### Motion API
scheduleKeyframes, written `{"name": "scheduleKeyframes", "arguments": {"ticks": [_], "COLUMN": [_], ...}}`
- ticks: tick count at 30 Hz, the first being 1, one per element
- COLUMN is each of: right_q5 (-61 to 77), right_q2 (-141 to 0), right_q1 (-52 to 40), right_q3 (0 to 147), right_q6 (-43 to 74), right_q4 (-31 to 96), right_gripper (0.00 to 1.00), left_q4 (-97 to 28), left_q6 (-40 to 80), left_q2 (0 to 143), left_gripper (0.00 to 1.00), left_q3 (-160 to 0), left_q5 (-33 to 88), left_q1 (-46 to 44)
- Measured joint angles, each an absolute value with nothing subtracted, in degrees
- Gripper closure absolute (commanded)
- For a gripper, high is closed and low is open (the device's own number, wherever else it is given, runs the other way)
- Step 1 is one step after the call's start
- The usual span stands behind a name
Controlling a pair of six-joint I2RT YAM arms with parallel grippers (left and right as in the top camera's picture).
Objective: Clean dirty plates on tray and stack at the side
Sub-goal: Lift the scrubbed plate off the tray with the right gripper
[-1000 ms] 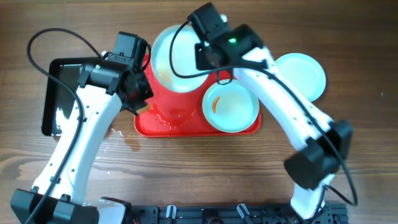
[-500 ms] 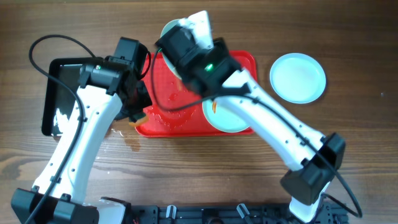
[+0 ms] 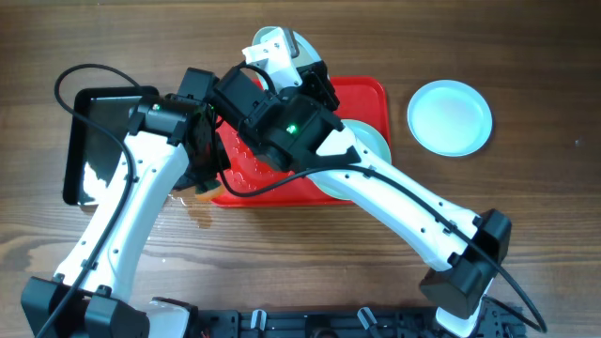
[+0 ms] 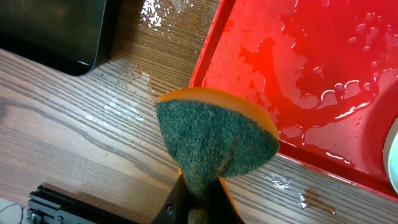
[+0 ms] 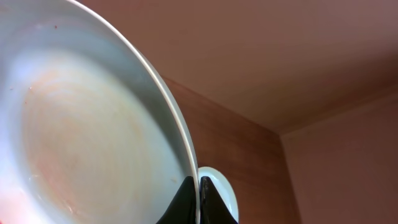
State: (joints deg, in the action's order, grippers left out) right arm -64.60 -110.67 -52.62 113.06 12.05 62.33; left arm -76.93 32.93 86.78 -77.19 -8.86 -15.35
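- While the overhead view looks straight down, the red tray (image 3: pixel 368 94) lies mid-table, largely covered by the two arms crossing above it.
- The right gripper (image 3: pixel 286 64) reaches over the tray's far edge, near its middle. Its jaws pinch the rim of a tilted plate (image 3: pixel 269 43) that is raised off the tray.
- A second plate (image 3: pixel 377 141) lies in the tray's near right part, half hidden under the right arm (image 3: pixel 404 197).
- A third plate (image 3: pixel 450 116) lies flat on the wooden table (image 3: pixel 526 216), to the right of the tray and apart from it.
- The left gripper (image 3: pixel 208 172) hangs at the tray's left edge, clamped on a sponge (image 3: pixel 201 186). A black tray (image 3: pixel 94 127) lies further left.
- From the left wrist, the left gripper (image 4: pixel 198 202) has its jaws pressed onto the lower end of the sponge (image 4: pixel 214 140). The sponge is folded, with its green scouring face toward the camera and an orange edge above.
- The sponge hovers over the red tray's rim and the wooden table (image 4: pixel 81 149).
- The red tray (image 4: pixel 298 56) is wet, with water pooled and beaded on its floor.
- A corner of the black tray (image 4: pixel 50 31) shows at upper left.
- From the right wrist, the right gripper (image 5: pixel 198 190) has its fingertips nipped together on the rim of the tilted plate (image 5: pixel 81 124). The plate fills the left half of the view, with a faint orange smear on its inner face.
- Beyond the fingers a small part of another plate (image 5: pixel 222 186) shows; which one it is cannot be told.
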Motion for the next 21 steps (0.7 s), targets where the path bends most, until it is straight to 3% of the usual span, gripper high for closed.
{"name": "scheduleKeyframes", "arguments": {"ticks": [10, 21], "right_q5": [-64.4, -47.7], "right_q2": [-110.7, -110.7], "right_q1": [-52.6, -50.7], "right_q3": [113.1, 111.1], "right_q6": [10.9, 15.2], "right_q4": [63.4, 64.7], "right_gripper": [0.96, 0.95], "left_q4": [-75.8, -75.7], "left_q6": [32.9, 32.9], "left_q2": [86.8, 86.8], "left_gripper": [0.96, 0.96], "left_q3": [-77.2, -77.2], "left_q5": [-8.9, -8.8], "left_q1": [-15.4, -15.4]}}
